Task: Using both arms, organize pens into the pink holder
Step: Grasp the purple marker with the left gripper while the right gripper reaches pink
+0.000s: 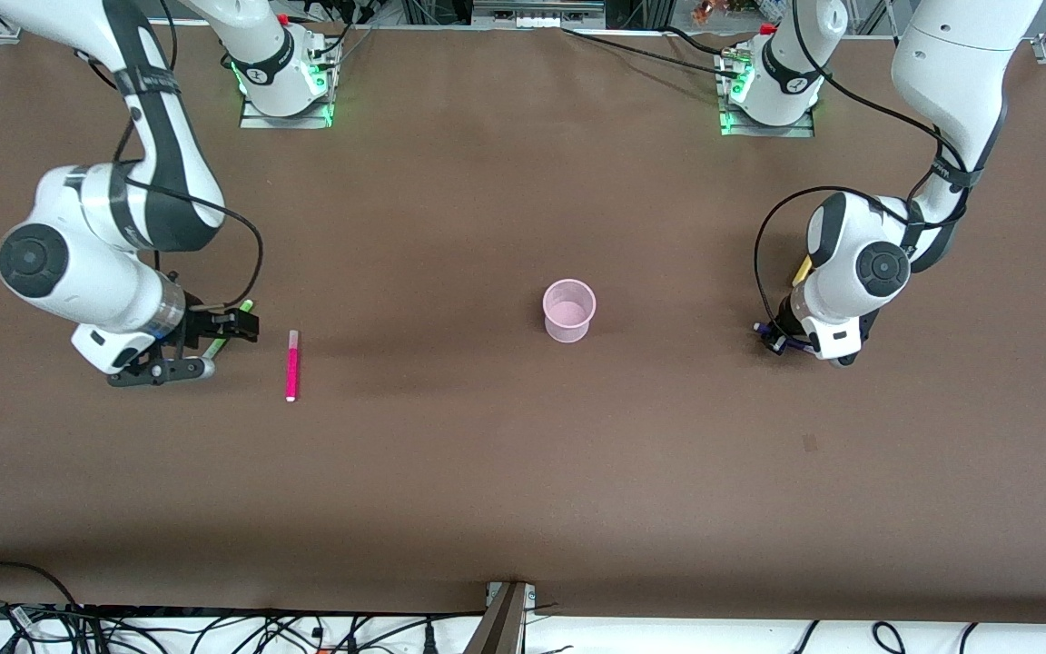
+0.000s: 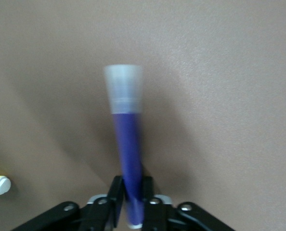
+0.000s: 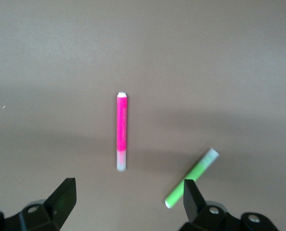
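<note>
While left claw [image 2: 132, 204] clamps purple pen [image 2: 128, 144], right claw [image 3: 128, 199] gapes empty.

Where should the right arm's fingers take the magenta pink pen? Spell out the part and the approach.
Grip the magenta pink pen mid-barrel, coming straight down from above. It lies flat on the brown table, apart from the bright green pen, so open fingers can probably straddle its thin barrel crosswise.

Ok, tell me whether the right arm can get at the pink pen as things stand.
Probably yes: the right gripper hangs open beside the pink pen, which lies alone on bare table; only the green pen lies closer to its fingers.
</note>
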Motion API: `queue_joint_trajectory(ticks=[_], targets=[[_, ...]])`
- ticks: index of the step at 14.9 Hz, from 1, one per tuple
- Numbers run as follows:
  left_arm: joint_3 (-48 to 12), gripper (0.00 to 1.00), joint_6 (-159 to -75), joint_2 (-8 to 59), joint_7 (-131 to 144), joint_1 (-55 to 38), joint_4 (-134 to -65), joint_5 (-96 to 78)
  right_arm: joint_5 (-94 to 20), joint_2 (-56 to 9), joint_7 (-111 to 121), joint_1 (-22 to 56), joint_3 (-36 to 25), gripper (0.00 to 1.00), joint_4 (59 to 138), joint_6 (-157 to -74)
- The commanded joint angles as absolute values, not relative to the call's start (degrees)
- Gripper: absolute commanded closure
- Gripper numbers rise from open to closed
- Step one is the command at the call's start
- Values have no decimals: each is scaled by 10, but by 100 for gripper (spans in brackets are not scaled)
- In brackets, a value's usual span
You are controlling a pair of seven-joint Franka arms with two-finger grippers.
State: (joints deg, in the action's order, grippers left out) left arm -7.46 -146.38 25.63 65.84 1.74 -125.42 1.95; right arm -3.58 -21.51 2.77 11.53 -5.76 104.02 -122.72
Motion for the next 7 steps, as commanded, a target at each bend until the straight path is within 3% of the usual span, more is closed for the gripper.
queue_joint_trajectory(ticks=[1, 4, 7], targets=[[-75, 100, -1463, 253, 657, 20, -1245, 33, -79, -261, 23, 116, -57, 2, 1038, -1279], [-82, 100, -1429, 221, 656, 20, -1228, 32, -116, -311, 23, 120, -57, 3, 1034, -1333], [-132, 100, -1278, 194, 660, 20, -1158, -9, -116, -330, 23, 127, -57, 13, 1037, -1353]])
